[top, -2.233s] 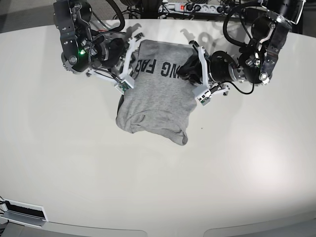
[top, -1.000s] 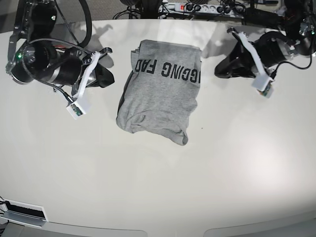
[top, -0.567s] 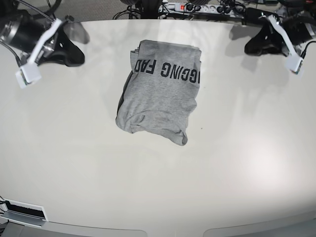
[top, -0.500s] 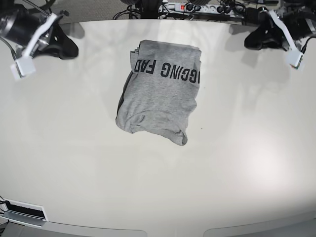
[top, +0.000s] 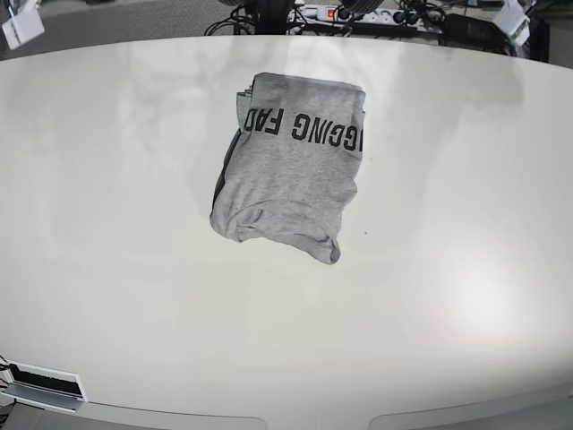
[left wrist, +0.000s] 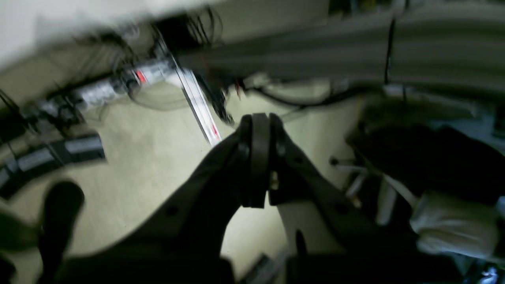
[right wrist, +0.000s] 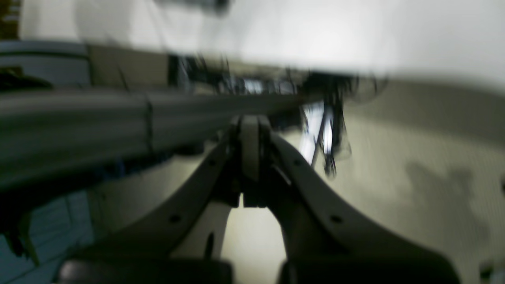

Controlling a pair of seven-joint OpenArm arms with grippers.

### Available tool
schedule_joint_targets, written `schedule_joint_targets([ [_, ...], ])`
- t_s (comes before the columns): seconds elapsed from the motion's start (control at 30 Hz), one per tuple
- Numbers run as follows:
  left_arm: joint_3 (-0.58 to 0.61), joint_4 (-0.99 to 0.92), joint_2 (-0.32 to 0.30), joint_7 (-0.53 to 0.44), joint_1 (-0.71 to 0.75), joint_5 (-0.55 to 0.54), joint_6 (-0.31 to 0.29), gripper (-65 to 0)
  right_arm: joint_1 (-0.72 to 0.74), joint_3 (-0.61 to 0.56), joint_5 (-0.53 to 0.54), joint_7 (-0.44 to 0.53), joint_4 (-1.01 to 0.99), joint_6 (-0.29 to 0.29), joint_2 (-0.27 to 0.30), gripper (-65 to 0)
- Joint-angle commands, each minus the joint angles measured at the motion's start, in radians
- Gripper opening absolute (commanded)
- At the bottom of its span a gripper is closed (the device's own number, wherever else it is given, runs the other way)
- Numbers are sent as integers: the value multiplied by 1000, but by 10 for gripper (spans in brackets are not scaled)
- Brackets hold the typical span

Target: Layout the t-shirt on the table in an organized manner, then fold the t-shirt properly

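Observation:
The t-shirt (top: 291, 166) lies folded into a grey oblong on the far middle of the table (top: 286, 322), its black lettering facing up along the far end. It is free of both arms. My left gripper (left wrist: 258, 126) is shut with nothing in it, off the table and pointing at the floor. My right gripper (right wrist: 249, 122) is likewise shut and empty, in a blurred view. In the base view only a white tip of the left arm (top: 515, 16) shows at the top left, and a tip of the right arm (top: 20, 25) at the top right.
A power strip (top: 358, 13) and cables lie beyond the table's far edge. A white label plate (top: 40, 385) sits at the near left edge. The left wrist view shows floor, cables and another power strip (left wrist: 98, 88).
Both arms have pulled back from the shirt's sides, up and outward past the far corners, almost out of the base view. The shirt has not moved.

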Motion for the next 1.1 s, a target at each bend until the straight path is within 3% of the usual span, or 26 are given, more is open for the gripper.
schedule_joint_targets([
  [0.0,-6,11,-5,-5,34,0,2,-650,-39,8,16,9,11,5,7,-650],
  [0.2,82,-6,-6,-21,64,81,27,-650,-99,-49,0,9,-99,5,23,-650],
  [0.33,221,-55,-6,-135,59,244,79,-650,-86,-149,-126,12,-240,5,68,-650],
  [0.5,420,-211,-21,-216,-29,395,158,-650,-13,-329,-359,185,-467,5,119,-650],
  [0.6,505,-344,-21,-263,-119,429,186,-650,63,-434,-481,297,-637,5,143,-650],
  [0.87,637,-808,-16,-457,-356,500,185,-650,302,-665,-756,616,-1150,5,170,-650],
  [1.07,655,-1123,13,-692,-497,563,175,-650,472,-821,-900,789,-1469,-77,169,-650],
])
